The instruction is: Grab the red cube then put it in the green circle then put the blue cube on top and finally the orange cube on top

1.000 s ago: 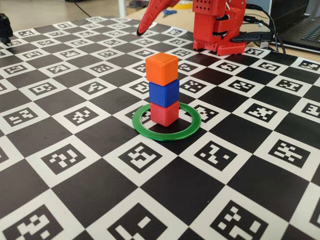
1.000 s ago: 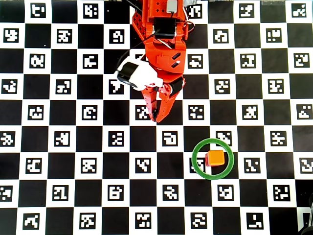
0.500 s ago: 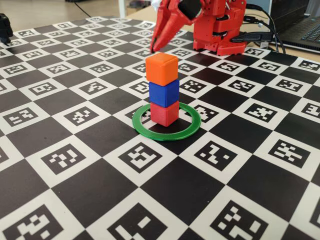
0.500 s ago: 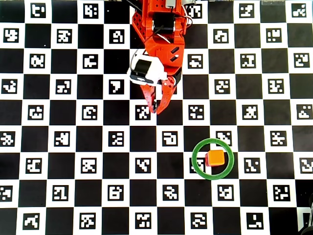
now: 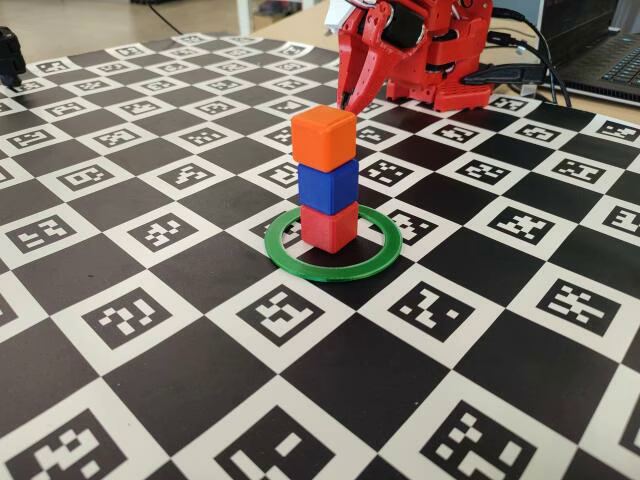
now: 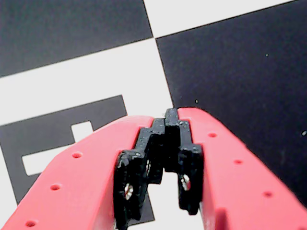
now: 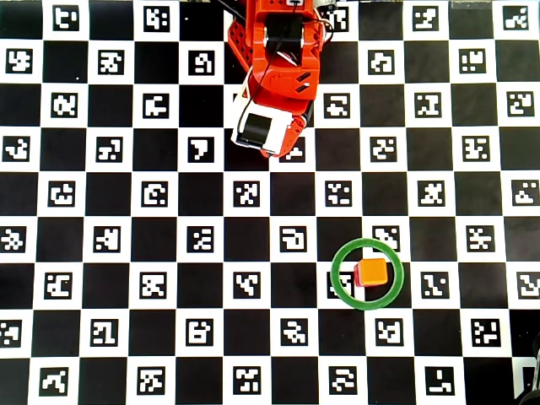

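The orange cube (image 5: 323,134) topped the dark-blue blue cube (image 5: 327,186), which sat on the red cube (image 5: 329,226), all matte and plain, inside the flat green circle (image 5: 333,262). The board (image 5: 150,330) was a black-and-white chequer, each white square carrying a blocky black marker. The gripper (image 6: 171,113) was bright red with black inner pads, and the arm (image 7: 270,126) bore a white part with a black face.

**Count of things**

Three cubes: one red cube (image 5: 329,226), one blue cube (image 5: 327,185), one orange cube (image 5: 323,133). One green circle (image 5: 375,259). One arm with one end effector (image 6: 171,115). One checkered surface (image 5: 150,330).
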You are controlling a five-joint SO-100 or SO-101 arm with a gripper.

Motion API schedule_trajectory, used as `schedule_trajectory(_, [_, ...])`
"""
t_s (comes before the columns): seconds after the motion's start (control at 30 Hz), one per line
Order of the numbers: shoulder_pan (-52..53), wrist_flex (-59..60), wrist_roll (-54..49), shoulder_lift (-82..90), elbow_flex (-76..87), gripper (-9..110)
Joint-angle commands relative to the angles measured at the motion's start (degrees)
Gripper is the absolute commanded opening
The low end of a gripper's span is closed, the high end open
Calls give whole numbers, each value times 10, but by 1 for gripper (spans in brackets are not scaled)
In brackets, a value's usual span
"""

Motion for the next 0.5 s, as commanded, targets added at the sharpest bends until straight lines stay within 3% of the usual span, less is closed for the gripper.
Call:
schedule_trajectory(0.0, [-3,49,-27,28,30,-6])
schedule_trajectory(0.47, [-17,59,-33,44,30,-6])
